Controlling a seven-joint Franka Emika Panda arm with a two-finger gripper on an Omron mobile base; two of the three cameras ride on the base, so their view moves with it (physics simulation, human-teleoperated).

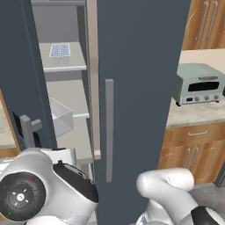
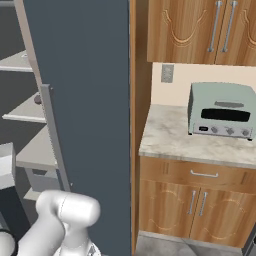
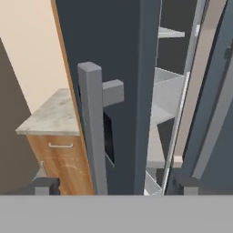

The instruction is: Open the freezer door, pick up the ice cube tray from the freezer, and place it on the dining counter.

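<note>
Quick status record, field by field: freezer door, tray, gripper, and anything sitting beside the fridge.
freezer door: swung open, front face at an angle in the hand view
door handle: grey vertical bar, just ahead of the gripper
gripper: open, holding nothing, fingertips either side of the door's edge
ice cube tray: flat on an upper shelf, not yet picked up
freezer: interior exposed, grey shelves visible
toaster oven: on the marbled counter to the fridge's right

Freezer door (image 1: 17, 66): matt slate-blue panel, smooth; bar handle (image 3: 92, 132) matt grey, metal-like. Freezer (image 1: 66, 88): light grey smooth walls, flat matt shelves. Ice cube tray (image 1: 60, 50): white rim, pale blue cells, plastic look. Toaster oven (image 2: 221, 110): pale green, satin. Countertop (image 2: 170, 132): marbled stone. Cabinets (image 2: 200, 200): grained wood, metal pulls.
</note>
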